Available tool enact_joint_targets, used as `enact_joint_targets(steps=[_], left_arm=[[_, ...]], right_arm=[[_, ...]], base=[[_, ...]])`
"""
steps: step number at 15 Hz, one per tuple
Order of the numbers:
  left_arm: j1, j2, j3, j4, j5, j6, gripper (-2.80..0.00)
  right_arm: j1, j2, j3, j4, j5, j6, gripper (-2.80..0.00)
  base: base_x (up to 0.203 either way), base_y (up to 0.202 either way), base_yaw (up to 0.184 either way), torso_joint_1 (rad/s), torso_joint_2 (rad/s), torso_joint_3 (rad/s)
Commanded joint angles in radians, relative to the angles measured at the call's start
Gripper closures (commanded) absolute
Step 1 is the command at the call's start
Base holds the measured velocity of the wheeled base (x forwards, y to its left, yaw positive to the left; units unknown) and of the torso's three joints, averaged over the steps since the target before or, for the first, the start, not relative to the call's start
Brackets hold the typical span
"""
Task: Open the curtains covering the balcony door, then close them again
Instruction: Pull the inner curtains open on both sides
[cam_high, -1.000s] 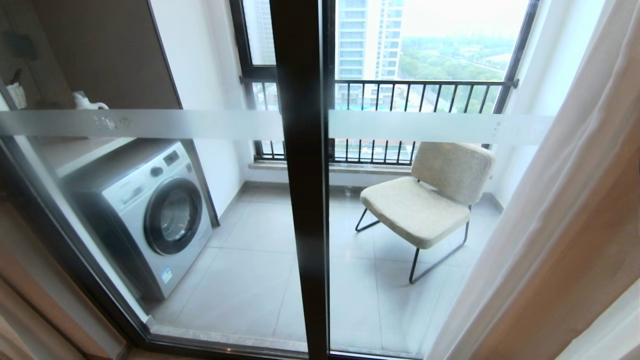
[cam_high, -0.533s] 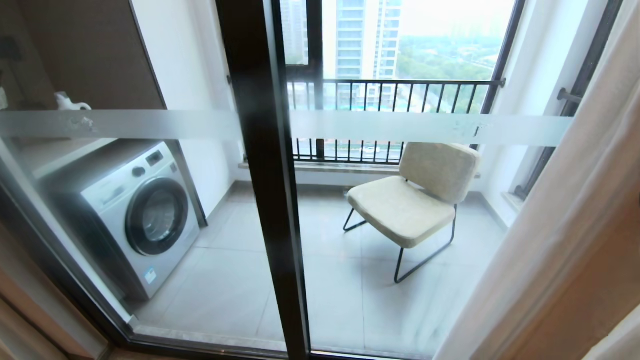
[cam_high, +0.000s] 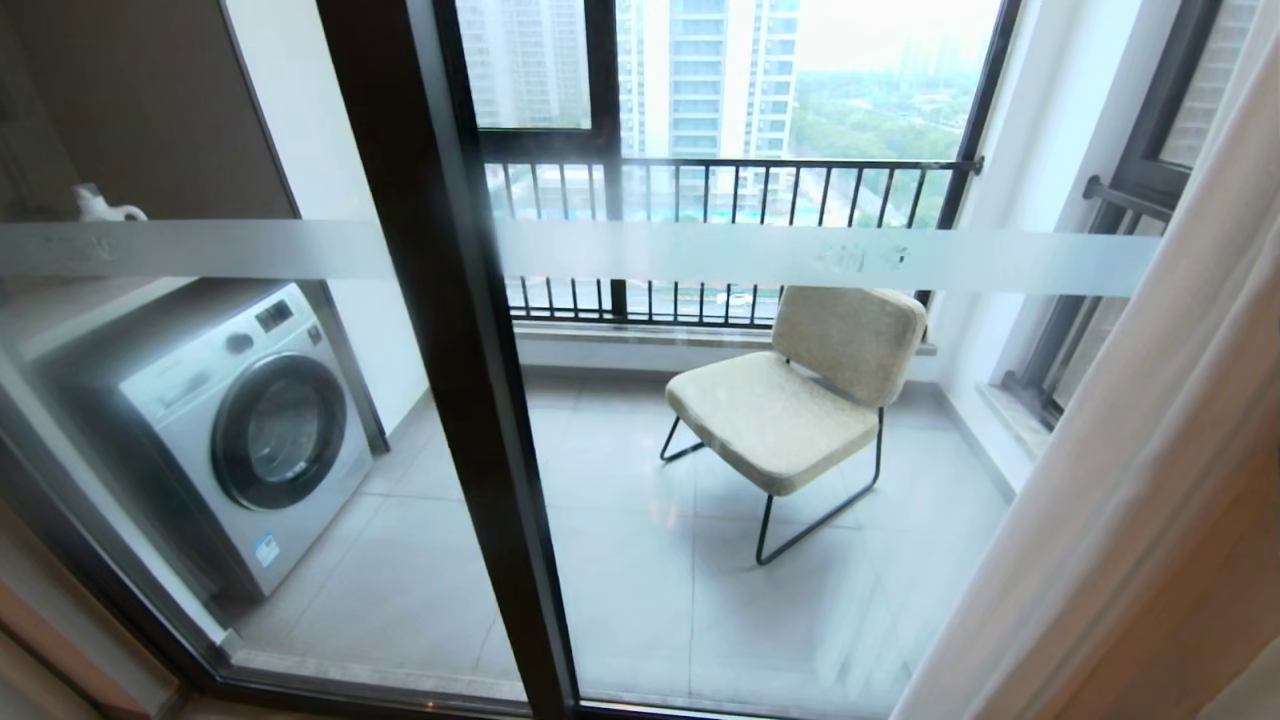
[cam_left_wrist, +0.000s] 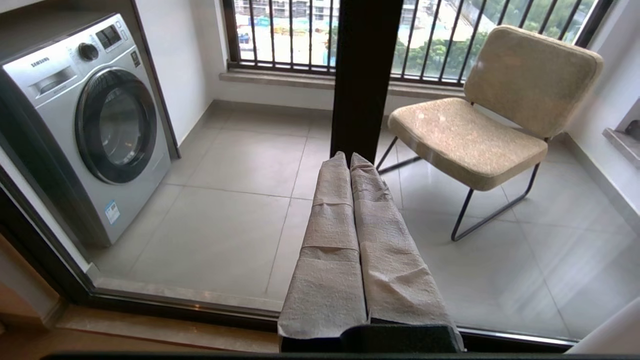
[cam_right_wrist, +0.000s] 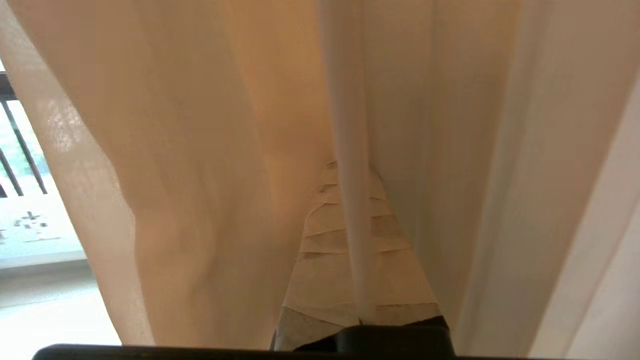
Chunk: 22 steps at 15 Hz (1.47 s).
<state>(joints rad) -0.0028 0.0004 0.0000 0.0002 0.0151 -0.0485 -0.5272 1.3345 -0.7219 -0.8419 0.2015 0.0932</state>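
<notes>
Beige curtains (cam_right_wrist: 215, 165) draped around right gripper (cam_right_wrist: 350, 172), fingers together

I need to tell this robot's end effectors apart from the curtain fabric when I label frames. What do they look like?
Left end effector: two long, flat fingers, tapering toward the tips, wrapped in crinkled beige-grey cloth tape applied in overlapping bands, on a black base. Right end effector: the same tape-wrapped fingers on a black base, partly hidden among the curtains. No cables or markings visible.
</notes>
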Motion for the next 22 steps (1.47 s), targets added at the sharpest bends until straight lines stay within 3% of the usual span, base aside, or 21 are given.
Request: enact_joint_targets(steps=[1,17,22], left_arm=[[0.001,0.0,0.0,0.0,0.0,-0.001,0.0],[0.001,0.0,0.0,0.0,0.0,-0.001,0.0],[0.001,0.0,0.0,0.0,0.0,-0.001,0.0]], right_arm=[[0.0,0.002,0.001,-0.005,0.001,0.0,0.0],[0.0,-0.006,0.007,-0.003,0.002,0.0,0.0],[0.0,-0.008,0.012,-0.005,0.003,0.0,0.0]], base=[[0.0,-0.183,0.003,0.008,0.0,0.003],[0.0,-0.192,0.001,0.0,0.0,0.001],[0.0,-0.052,-0.001,0.001,0.0,0.001]])
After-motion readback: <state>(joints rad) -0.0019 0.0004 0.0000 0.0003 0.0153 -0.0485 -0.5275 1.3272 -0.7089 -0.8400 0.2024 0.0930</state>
